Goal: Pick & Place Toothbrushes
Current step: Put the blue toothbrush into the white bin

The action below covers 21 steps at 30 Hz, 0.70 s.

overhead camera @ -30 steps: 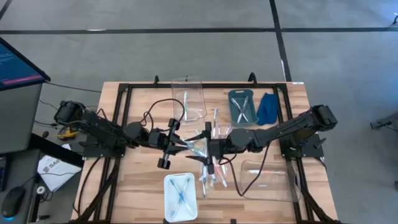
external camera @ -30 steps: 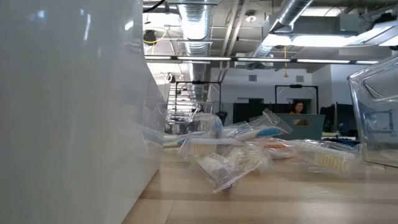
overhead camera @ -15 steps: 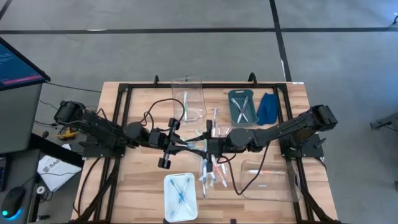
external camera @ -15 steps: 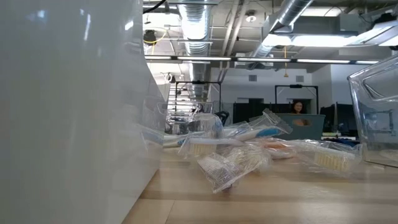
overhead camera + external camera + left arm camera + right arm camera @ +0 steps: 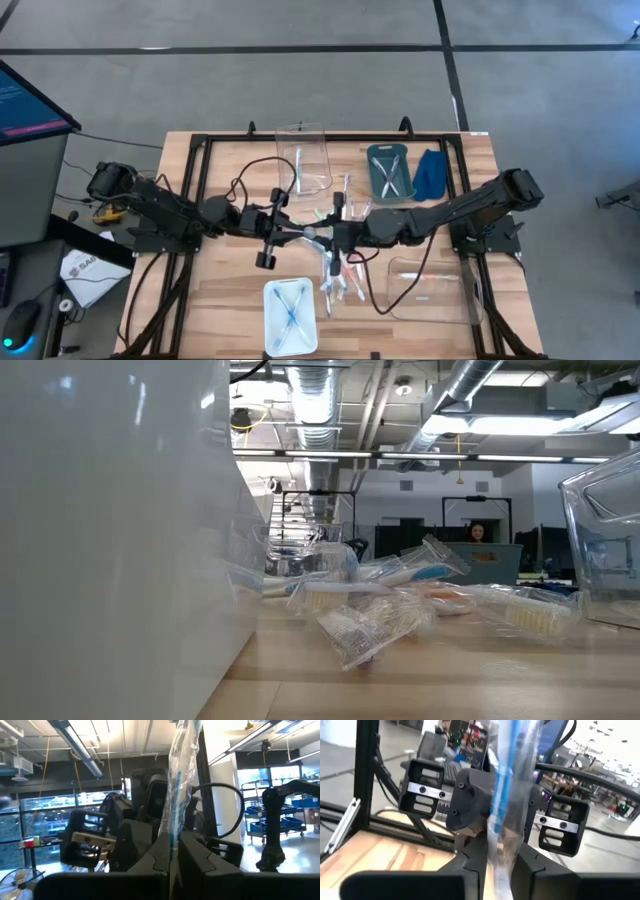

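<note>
Toothbrush in its clear wrapper (image 5: 181, 785), blue stripe showing, is pinched from both sides right now, above the middle of the counter (image 5: 220, 290). The left end effector (image 5: 300, 236) is clamped on one end of it, and the right end effector (image 5: 328, 237) has closed in from the other side and grips the same wrapper (image 5: 507, 795). A second ago the two were a little apart, with the crinkled packet stretched between them; now they meet almost nose to nose. That looks like a hand-over, or a tug to free the brush from its sleeve; which one, I can't say.

Below them the loose pile of wrapped toothbrushes (image 5: 340, 275) lies on the wood, unchanged in the low view (image 5: 400, 605). A few are already sorted: two in the teal tray (image 5: 390, 172), some in the white tray (image 5: 290, 312) and in the clear bin (image 5: 306, 165). Plenty left, so the job is early to midway.
</note>
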Available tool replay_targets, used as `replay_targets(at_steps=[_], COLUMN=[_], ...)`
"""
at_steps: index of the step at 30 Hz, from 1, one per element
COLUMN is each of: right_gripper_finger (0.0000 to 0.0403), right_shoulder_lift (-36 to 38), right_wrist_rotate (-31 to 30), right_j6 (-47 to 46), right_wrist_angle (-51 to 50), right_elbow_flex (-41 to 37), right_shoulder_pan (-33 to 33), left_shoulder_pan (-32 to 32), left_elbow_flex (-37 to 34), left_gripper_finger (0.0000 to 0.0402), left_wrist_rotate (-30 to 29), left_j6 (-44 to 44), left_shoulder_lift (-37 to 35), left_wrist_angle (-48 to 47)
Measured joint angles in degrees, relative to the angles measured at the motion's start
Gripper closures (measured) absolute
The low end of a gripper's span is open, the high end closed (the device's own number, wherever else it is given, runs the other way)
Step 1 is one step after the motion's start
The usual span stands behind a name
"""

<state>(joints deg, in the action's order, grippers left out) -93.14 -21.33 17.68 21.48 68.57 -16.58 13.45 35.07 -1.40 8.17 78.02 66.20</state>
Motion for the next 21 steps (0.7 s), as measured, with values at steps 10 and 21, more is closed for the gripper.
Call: replay_targets(at_steps=[10, 21], right_gripper_finger=[0.0393, 0.0394], right_shoulder_lift=[-0.2, 1.4], right_wrist_rotate=[-1.9, -13.7], right_j6=[-0.2, -2.6], right_wrist_angle=[-17.1, -21.4], right_elbow_flex=[6.1, 8.0], right_shoulder_pan=[-2.1, -5.9], left_shoulder_pan=[0.8, 2.6], left_elbow_flex=[0.1, -0.5], left_gripper_finger=[0.0340, 0.0338], left_wrist_rotate=[-0.2, -3.7], left_j6=[-0.1, 0.1], left_shoulder_lift=[0.0, -3.4], left_wrist_angle=[-0.1, -2.3])
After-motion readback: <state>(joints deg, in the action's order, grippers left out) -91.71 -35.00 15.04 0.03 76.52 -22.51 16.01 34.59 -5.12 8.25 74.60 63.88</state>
